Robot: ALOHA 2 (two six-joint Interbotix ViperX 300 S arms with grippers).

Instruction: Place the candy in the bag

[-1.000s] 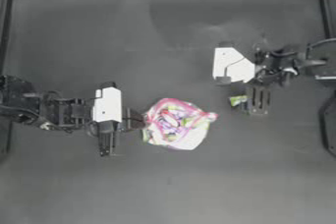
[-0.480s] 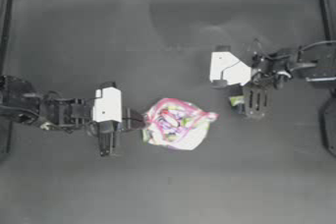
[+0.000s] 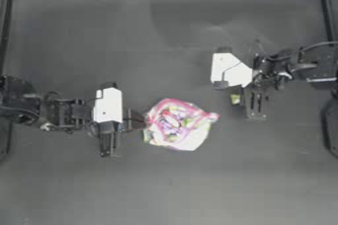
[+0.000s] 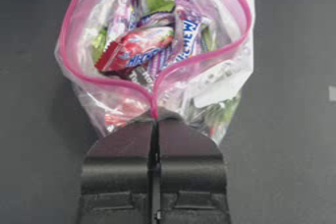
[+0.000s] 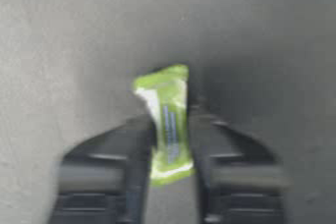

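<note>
**Yellow-green candy pinched, bag held open**

Yellow-green in its wrapper, the candy (image 5: 166,122) stands between the jaws of the right gripper (image 5: 172,120), which are closed narrowly on its lower half, its upper end poking out past the fingertips. In the top view this gripper (image 3: 235,98) is toward the table's (image 3: 165,31) right edge, just beside the bag (image 3: 177,124) but apart from it. The bag lies near the table's middle, its pink seal strip (image 4: 216,53) spread open over colourful sweets. The left gripper (image 4: 155,122), reaching from the left edge, has its jaws pressed together on the bag's rim.
</note>
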